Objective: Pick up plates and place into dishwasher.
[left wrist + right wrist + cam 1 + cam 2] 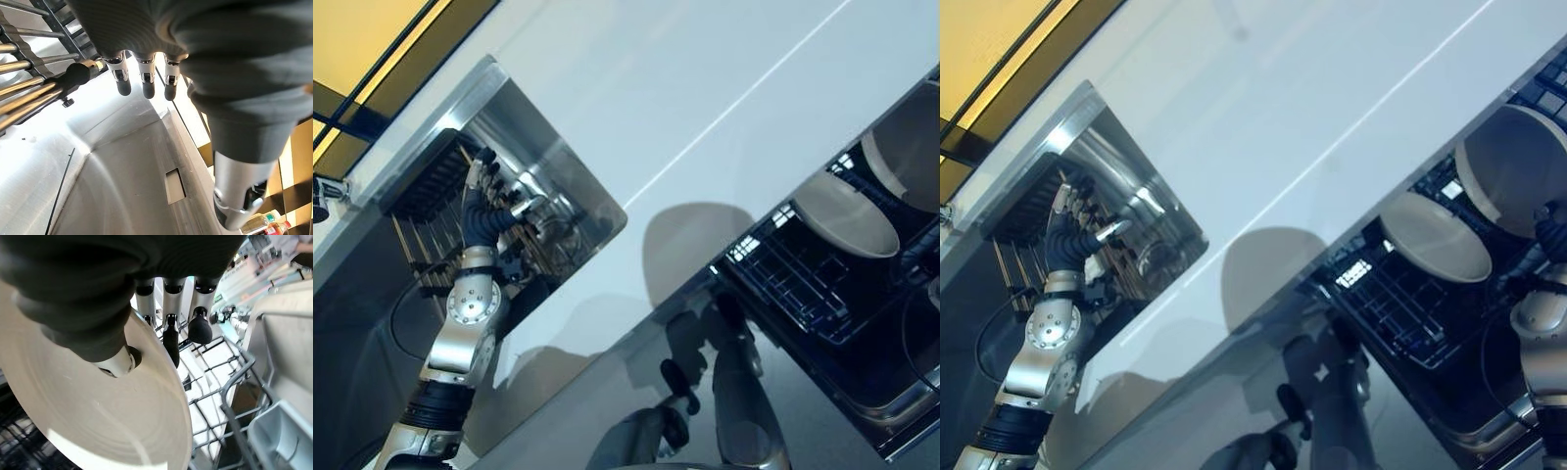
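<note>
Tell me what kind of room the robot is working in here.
Most likely a kitchen: a steel sink is set into a white counter, with a dish rack in it, and an open dishwasher rack holds plates, one pinched in the right hand.

Two plates (1435, 238) stand in the dishwasher rack (1400, 304).

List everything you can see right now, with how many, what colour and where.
Plates: two, beige, in the dishwasher rack; the right hand pinches one.
Rack: one, dark wire, pulled out on the robot's right.
Sink: one, steel, set in the counter on the robot's left.
Drying rack: one, dark with metal rods, at the sink's far side.
Counter: one, white, between sink and rack.
Left hand: over the sink, fingers relaxed.
Right hand: above the rack.
</note>
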Controlling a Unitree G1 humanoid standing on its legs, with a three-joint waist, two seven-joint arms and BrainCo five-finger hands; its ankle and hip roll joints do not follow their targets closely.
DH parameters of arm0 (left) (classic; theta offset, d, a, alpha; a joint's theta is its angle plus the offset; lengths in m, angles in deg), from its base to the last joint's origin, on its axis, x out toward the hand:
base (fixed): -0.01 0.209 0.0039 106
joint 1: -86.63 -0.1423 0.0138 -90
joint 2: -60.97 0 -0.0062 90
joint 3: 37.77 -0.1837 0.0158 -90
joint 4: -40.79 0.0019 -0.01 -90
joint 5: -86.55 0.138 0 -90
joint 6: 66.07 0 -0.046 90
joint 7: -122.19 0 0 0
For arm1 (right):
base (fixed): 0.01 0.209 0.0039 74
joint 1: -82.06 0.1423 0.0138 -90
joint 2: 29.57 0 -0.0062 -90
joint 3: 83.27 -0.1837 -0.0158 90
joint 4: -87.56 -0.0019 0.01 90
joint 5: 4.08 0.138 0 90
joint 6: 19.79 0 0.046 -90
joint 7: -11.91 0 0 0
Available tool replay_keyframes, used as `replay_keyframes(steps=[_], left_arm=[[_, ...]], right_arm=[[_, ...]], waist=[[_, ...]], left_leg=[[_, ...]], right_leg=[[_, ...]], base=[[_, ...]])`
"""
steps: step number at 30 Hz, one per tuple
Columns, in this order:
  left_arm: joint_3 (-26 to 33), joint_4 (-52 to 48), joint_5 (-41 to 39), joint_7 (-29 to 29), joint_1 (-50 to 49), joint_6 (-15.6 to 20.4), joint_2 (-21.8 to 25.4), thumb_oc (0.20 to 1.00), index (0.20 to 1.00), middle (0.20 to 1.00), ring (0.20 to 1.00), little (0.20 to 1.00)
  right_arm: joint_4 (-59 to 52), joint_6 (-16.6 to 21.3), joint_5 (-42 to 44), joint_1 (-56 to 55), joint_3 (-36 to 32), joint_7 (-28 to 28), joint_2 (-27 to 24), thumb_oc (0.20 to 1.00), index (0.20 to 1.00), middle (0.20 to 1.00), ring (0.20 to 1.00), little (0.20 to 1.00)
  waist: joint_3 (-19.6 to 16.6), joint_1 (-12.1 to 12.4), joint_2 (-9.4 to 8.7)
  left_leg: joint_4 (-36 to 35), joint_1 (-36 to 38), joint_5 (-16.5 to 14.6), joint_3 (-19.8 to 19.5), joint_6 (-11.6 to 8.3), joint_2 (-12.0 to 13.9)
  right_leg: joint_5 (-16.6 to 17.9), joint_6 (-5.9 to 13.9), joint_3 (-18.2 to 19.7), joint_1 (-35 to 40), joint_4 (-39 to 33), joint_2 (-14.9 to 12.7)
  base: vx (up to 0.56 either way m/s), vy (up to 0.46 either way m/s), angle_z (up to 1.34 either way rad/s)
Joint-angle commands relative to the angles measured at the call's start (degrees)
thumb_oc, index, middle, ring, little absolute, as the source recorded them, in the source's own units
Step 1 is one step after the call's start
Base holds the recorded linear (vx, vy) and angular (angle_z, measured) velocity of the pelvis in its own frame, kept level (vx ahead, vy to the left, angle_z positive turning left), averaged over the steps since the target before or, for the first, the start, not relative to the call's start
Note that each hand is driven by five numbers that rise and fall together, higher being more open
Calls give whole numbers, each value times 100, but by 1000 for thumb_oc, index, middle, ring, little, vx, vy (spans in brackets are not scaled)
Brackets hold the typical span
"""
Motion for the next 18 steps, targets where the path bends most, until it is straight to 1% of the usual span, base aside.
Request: replay_keyframes(steps=[1,4,6,8,12,18], left_arm=[[11,458,-39,209,-22,488,-186,1000,1000,1000,1000,1000],[-22,410,-56,204,-43,493,-183,1000,1000,1000,1000,1000],[-65,367,-41,251,-29,459,-186,1000,1000,1000,1000,1000],[-90,326,-45,302,-16,420,-173,1000,1000,1000,1000,1000],[-103,303,-85,358,-29,399,-155,1000,1000,1000,1000,1000],[-69,286,-116,285,-118,447,-183,1000,1000,1000,1000,1000]], right_arm=[[-28,15,-664,121,-429,-438,-422,200,200,200,200,200],[48,-186,-1189,50,-492,-617,-585,200,200,200,200,200],[93,-423,-1583,31,-518,-794,-707,200,200,200,200,200],[122,-534,-1659,5,-557,-884,-814,200,200,200,200,200],[108,-552,-1626,-102,-641,-826,-928,200,200,200,200,200],[130,-434,-1528,-185,-556,-533,-844,200,200,200,200,200]], waist=[[104,-226,-204],[112,-239,-180],[113,-251,-176],[117,-265,-169],[112,-280,-135],[106,-253,-85]], left_leg=[[801,-653,-325,-297,28,-22],[788,-647,-334,-271,31,-36],[761,-645,-335,-259,28,-42],[758,-654,-337,-252,24,-43],[762,-670,-343,-256,18,-65],[744,-660,-342,-272,21,-100]], right_leg=[[-843,-10,-338,258,87,79],[-837,-12,-322,252,63,80],[-834,-6,-306,246,40,94],[-840,-3,-295,232,44,99],[-857,2,-279,217,53,102],[-864,9,-290,221,42,67]], base=[[109,71,-2],[13,16,-3],[0,0,0],[0,0,0],[0,0,0],[6,8,-1]])
